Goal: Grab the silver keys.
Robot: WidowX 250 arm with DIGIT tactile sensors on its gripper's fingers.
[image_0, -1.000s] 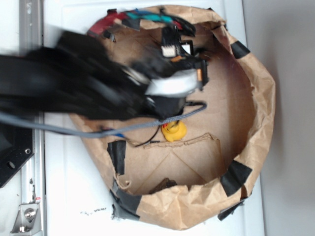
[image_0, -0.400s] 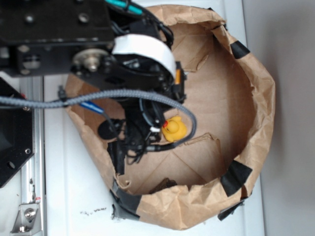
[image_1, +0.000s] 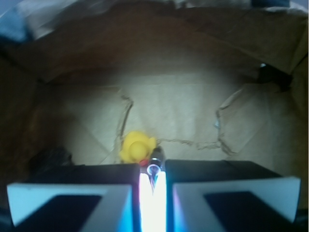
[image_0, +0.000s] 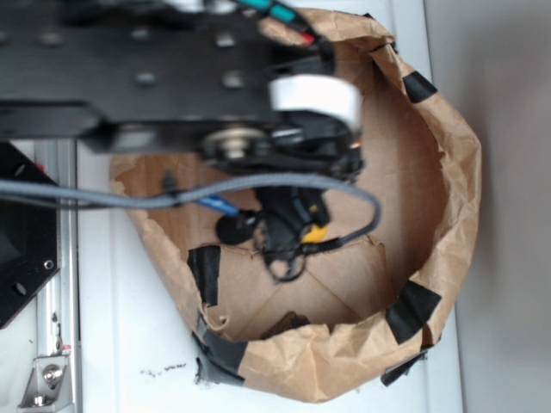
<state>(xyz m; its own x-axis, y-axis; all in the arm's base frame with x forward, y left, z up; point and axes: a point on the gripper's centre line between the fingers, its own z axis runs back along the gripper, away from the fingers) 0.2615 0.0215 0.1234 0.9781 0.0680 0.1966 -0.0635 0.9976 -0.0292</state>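
Lying at left: a bare white tabletop [image_0: 112, 344] with a grey metal rail [image_0: 56, 284] along its edge.
Arm: black, blurred, reaching in from the left over a crumpled brown paper bag [image_0: 465, 172] with black tape patches [image_0: 205, 271] on its rim; a grey braided cable [image_0: 103, 196] trails under the arm.
Tool [image_0: 284, 245]: raised well above the bag's cardboard floor; in the wrist view the tool [image_1: 153, 166] is clenched, leaving only a thin bright slit.
Silver keys [image_1: 156, 157]: a small shiny metal piece with a ring is pinched in that slit; a thin loop [image_0: 288, 268] hangs below the tool in the exterior view.
Small yellow rubber duck [image_1: 136, 146]: just beyond the fingertips, slightly left; from outside the duck [image_0: 315, 232] is mostly hidden by the tool.
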